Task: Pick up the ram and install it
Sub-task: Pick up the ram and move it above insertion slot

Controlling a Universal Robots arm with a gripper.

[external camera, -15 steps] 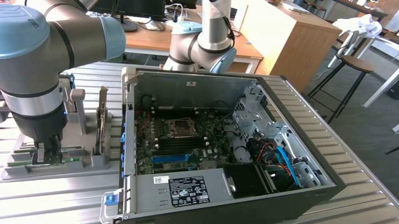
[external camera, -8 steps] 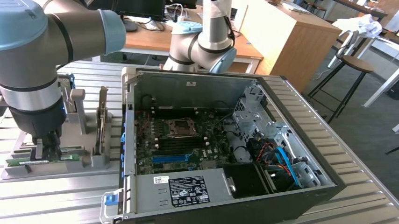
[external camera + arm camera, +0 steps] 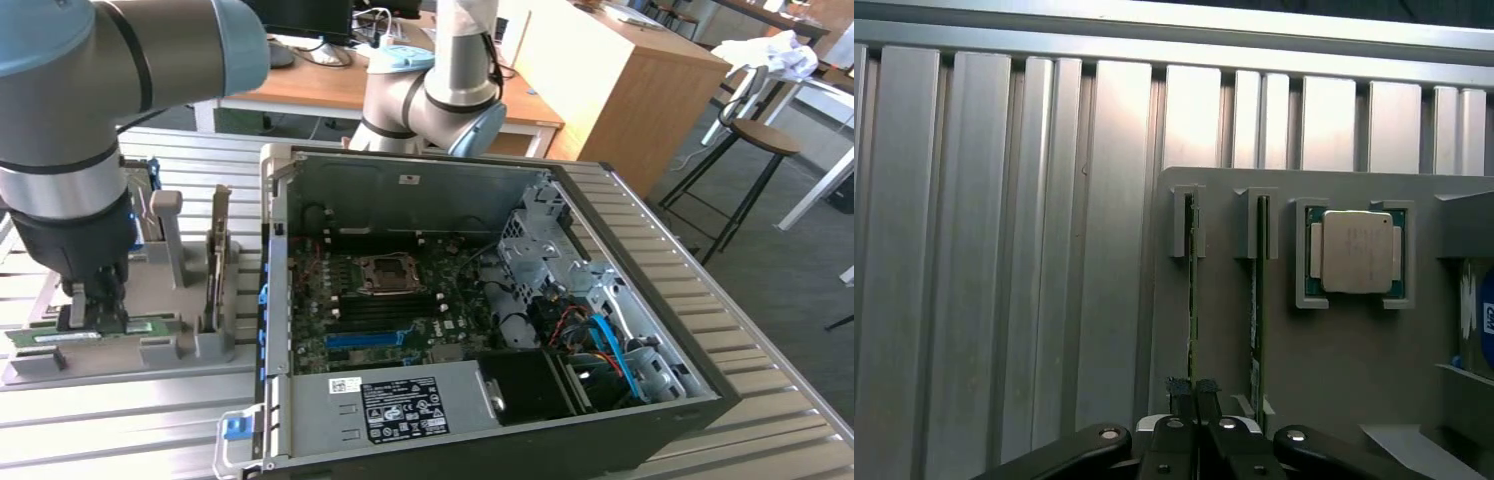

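Starting at the exterior view's left, I'm watching the arm reaching straight down over the grey holder (image 3: 180, 352) that is sitting on the slatted metal table (image 3: 134, 430). The gripper (image 3: 96, 320) is standing low on the ram (image 3: 150, 328), the green stick held just above its slot in that holder. From the wrist view I'm reading the jaws as closed, pinching the stick's thin top edge near the middle. That makes sense, since the board was only offering its narrow edge while it was standing in the slot. A second stick (image 3: 1257, 290) is waiting in the neighbouring slot, untouched. Beyond it the processor chip (image 3: 1354, 250) is lying in its own square pocket, and the blue-labelled hard drive (image 3: 1482, 320) is sitting past that. I'm judging that each part is being kept in its own recess so it can be gripped cleanly. Moving toward the exterior view's right, the computer case (image 3: 283, 215) is lying on its side with the panel off, so the motherboard (image 3: 400, 325) is facing up for the arm. The ram is just lifted; it is hanging low over the holder, well apart from the board.
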